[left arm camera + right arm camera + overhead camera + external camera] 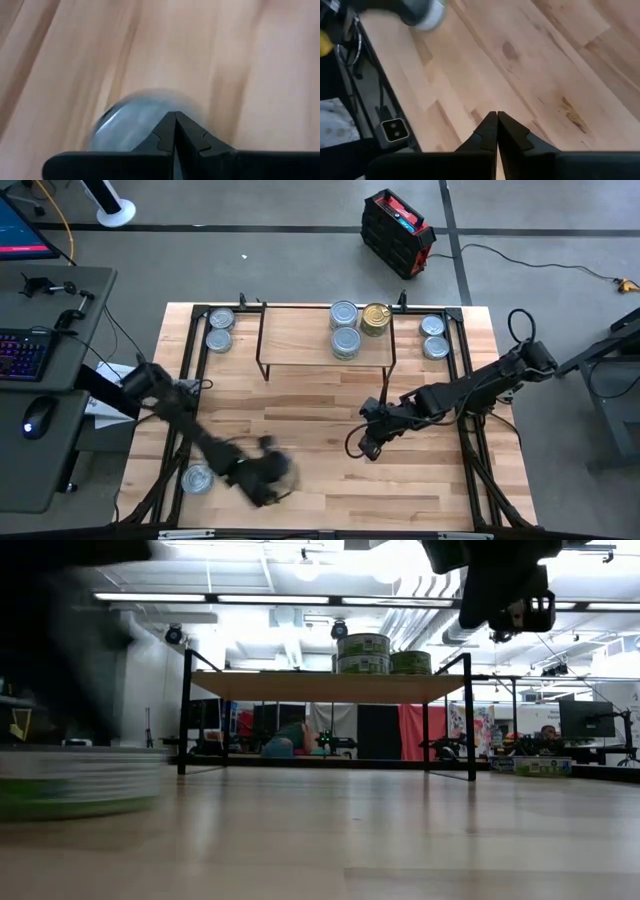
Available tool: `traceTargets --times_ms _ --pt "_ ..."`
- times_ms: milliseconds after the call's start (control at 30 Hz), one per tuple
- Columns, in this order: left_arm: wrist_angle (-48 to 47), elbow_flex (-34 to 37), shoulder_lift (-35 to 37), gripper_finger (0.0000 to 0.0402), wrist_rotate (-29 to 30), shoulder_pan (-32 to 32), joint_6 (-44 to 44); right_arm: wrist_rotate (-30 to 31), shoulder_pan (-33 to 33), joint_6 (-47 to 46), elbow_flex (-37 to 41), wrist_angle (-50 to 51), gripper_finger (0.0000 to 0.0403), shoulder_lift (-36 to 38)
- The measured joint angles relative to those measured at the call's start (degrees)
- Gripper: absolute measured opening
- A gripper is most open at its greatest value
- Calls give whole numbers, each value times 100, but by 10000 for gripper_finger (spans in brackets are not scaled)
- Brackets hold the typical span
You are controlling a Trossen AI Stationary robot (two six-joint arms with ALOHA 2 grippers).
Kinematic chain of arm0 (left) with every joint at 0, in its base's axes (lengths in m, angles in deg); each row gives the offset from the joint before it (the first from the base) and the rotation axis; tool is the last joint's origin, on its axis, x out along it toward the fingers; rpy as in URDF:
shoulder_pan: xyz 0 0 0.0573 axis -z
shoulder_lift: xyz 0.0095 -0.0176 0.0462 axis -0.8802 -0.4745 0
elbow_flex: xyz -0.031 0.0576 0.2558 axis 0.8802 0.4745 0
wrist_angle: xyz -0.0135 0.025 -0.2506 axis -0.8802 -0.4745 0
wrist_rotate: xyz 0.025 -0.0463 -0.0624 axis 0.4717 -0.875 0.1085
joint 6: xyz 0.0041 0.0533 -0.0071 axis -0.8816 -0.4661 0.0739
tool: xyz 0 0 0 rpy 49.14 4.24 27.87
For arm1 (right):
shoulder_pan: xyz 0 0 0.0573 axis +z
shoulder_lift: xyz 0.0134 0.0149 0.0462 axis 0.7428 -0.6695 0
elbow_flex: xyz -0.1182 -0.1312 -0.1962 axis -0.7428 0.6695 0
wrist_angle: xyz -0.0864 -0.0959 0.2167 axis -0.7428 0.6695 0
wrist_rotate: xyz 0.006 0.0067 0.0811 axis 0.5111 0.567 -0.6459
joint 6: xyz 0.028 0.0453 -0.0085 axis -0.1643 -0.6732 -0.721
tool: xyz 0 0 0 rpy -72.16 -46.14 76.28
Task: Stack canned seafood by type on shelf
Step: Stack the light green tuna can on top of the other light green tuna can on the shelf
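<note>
High view: the low light-wood shelf on thin black wire legs (310, 330) stands at the far middle of the wooden tabletop (320, 430). On its board sit at least three silver-lidded flat round tins (345, 328), some stacked, with a gold-coloured tin (375, 319) just beside them. Two more silver tins (220, 328) rest on the table at the shelf's left end, and two others (434, 336) at its right end. A further silver tin (197, 478) lies near the front left corner, close beside the left arm.

The left gripper (268, 478) is low over the front of the table; in its wrist view the fingers (165, 135) are pressed together, with a blurred silver tin (135, 120) just beyond them, not clamped. The right gripper (368, 445) hangs over bare wood in front of the shelf, fingers (487, 131) fully together and holding nothing.

Off the table lie a black and red case (397, 232) on the floor and a desk with a keyboard (22, 352) and mouse (38, 415).
</note>
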Motion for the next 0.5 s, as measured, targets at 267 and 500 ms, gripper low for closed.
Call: traceTargets --times_ms 267,500 --pt "2616 -227 -610 0 -1338 -1462 -3880 262 126 132 0 90 0 -1" --pt "-100 -585 522 0 -1213 -1642 -3307 558 255 113 2 235 0 -21"
